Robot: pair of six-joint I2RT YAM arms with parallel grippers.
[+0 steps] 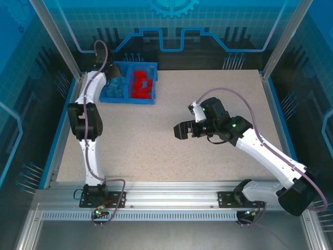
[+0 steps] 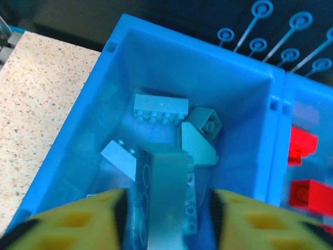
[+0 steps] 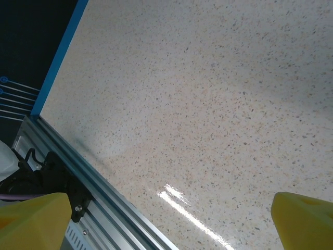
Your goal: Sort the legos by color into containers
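Top view: blue bin (image 1: 130, 100) sat at about 11 o'clock on the desk (image 1: 156, 156), close to the far edge. It had two compartments side by side. The red legos (image 1: 141, 84) were piled in the right compartment (image 1: 154, 86), toward 3 o'clock of the divider (image 2: 278, 135). The light blue legos (image 2: 160, 108) lay in the left compartment (image 2: 171, 67), toward 9 o'clock of it.

The left arm (image 1: 86, 120) reached up toward 12 o'clock and ended over the left compartment. Left wrist view: the left claw (image 2: 166, 203) hung just above the blue pile, its yellow fingers (image 2: 99, 219) parted. One light blue brick (image 2: 166, 177) stood between them with a dark gap on either side, so it wasn't pinched. Blurry here, and I couldn't tell whether that brick rested on the pile under it. Other blue pieces lay loose at 12 and 1 o'clock from it, on the compartment floor. Two red bricks showed past the divider at 3 o'clock.

The right claw (image 1: 181, 130) hovered over bare desk near the middle, a touch toward 3 o'clock, pointing at 9 o'clock. The right arm (image 1: 270, 156) ran back toward 4 o'clock. Right wrist view: fingers spread wide, nothing between them, just speckled desk and the aluminium rail (image 3: 104, 198) at 7 o'clock. It was well apart from the bin.
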